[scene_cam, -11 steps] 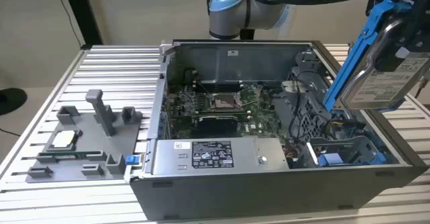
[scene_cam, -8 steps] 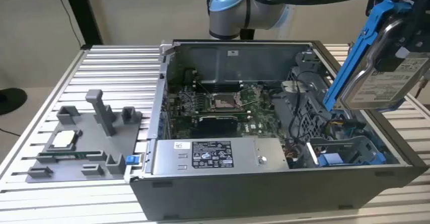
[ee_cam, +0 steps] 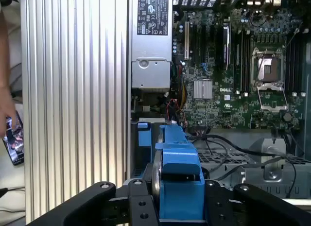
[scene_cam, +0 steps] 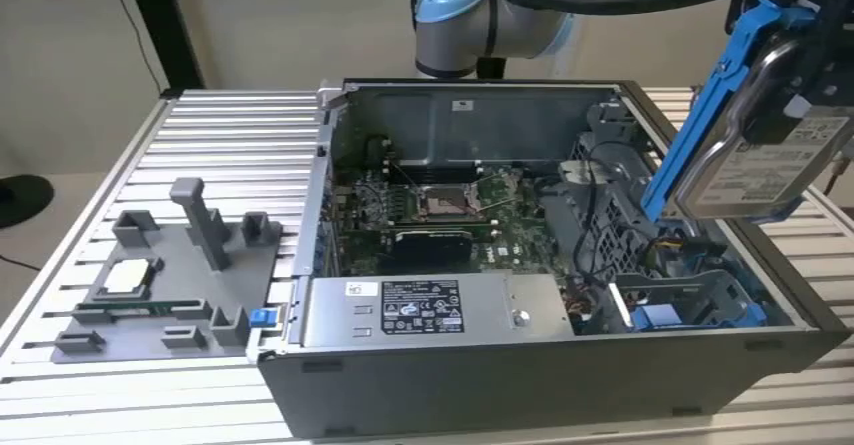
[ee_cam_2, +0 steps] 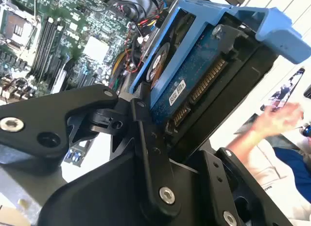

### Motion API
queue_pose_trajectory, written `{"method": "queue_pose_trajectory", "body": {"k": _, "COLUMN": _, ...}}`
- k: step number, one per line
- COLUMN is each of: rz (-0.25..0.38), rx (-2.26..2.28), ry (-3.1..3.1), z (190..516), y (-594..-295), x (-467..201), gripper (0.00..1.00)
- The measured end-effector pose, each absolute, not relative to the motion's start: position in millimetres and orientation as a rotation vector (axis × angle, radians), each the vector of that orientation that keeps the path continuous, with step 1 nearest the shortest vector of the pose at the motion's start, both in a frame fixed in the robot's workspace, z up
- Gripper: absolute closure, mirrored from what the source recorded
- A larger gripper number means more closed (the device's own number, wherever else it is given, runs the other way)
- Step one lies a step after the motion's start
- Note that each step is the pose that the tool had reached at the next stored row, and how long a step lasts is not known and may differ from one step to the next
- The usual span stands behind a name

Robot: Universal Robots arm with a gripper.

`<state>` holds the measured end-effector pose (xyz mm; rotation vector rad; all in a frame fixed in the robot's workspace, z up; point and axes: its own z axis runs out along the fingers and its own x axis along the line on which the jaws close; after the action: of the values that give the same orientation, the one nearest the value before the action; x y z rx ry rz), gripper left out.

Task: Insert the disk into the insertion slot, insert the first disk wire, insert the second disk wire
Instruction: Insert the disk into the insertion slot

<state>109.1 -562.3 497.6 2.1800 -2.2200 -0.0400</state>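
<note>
Disk [scene_cam: 767, 160] in its blue carrier frame is held in the air, steeply tilted, over the exterior view's right part of the open computer case [scene_cam: 534, 385]. The gripper [scene_cam: 790, 85] has its fingers closed on the disk and presses it from two opposite sides; in the second wrist view one black finger [ee_cam_2: 146, 138] lies against the blue frame. The insertion slot [scene_cam: 694, 300], with blue rails, sits lower in the case, below the disk and apart from it. A person's hand [ee_cam_2: 277, 119] appears beside the case. A grey fixture [scene_cam: 174, 285] rests on the slatted table [scene_cam: 227, 125].
</note>
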Motion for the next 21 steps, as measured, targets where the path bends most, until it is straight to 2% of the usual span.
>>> {"method": "queue_pose_trajectory", "body": {"k": 21, "rz": -0.040, "rx": 2.180, "ry": -2.220, "z": 484, "y": -562, "x": 110, "gripper": 1.00}}
